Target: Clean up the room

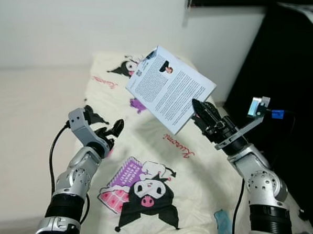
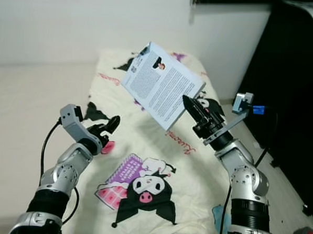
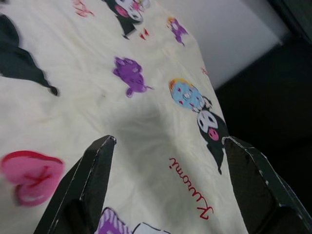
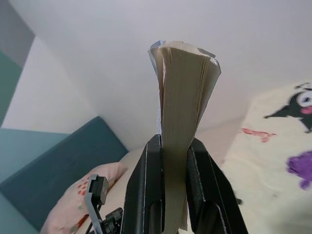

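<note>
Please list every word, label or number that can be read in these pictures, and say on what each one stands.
"Kuromi": red script printed on the bedsheet, seen near the right gripper.
Back cover of the book, held by the right gripper: dense print, too small to read.
Red script near the sheet's far end: too blurred to read.

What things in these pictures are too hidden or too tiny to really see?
- The small print on the white paperback book held up by the right gripper: too small to read in the eye views.
- The book's other cover: faces away from the head camera.
- The small light-blue object on the cream cartoon-print bedspread: too small to identify.
- The dark furniture on the right: too dark to identify.
</note>
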`<state>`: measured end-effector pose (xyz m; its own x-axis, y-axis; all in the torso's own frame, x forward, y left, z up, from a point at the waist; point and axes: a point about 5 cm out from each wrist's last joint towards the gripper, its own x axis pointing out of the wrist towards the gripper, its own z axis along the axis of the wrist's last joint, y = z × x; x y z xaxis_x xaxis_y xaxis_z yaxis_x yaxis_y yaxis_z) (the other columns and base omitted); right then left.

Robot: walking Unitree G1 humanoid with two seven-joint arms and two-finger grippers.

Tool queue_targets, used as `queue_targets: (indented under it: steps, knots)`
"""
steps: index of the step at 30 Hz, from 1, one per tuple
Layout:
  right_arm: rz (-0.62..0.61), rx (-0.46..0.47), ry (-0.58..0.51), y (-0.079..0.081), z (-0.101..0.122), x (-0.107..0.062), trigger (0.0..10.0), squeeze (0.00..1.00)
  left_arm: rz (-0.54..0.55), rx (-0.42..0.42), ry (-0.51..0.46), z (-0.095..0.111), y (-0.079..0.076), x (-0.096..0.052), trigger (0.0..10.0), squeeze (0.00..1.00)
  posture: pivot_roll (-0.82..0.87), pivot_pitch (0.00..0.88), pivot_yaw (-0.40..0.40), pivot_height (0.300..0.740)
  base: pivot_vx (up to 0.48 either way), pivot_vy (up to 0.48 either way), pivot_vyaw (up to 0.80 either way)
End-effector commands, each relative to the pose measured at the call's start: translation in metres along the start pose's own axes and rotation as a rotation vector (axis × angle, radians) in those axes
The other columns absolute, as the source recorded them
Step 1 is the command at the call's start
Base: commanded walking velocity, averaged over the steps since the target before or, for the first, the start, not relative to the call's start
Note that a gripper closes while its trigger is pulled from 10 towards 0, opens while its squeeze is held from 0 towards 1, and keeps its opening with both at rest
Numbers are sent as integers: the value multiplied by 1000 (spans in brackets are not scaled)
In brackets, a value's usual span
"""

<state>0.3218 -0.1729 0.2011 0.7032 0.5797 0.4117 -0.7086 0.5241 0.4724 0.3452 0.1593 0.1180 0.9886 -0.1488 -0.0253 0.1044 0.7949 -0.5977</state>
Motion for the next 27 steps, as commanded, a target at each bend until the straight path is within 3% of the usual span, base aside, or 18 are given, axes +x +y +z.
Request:
queue_targets:
  steps: [1, 10, 22, 25, 26, 27]
  knots:
    - [25, -3, -12, 3, -2, 0, 0, 0, 40, -2, 18, -7, 11, -5, 10000, 0, -51, 82, -18, 666, 0, 0, 0]
    - [-7, -11, 26, -2, -13, -4, 0, 0, 130, 19, 72, -23, 32, -13, 10000, 0, -50, 85, -14, 694, -107, 0, 0]
    - [-84, -2, 99, -16, -35, -16, 0, 0, 268, 75, 160, -51, 70, -37, 10000, 0, -49, 83, -15, 737, 0, 0, 0]
    - [-142, -14, 176, -26, -53, -27, 0, 0, 403, 104, 254, -72, 99, -63, 10000, 0, -49, 78, -15, 740, 0, 0, 0]
    - [-142, -14, 176, -26, -53, -27, 0, 0, 403, 104, 254, -72, 99, -63, 10000, 0, -49, 78, -15, 740, 0, 0, 0]
    - [-164, -22, 208, -29, -60, -32, 0, 0, 446, 103, 285, -78, 108, -73, 10000, 0, -46, 76, -15, 740, 0, 0, 0]
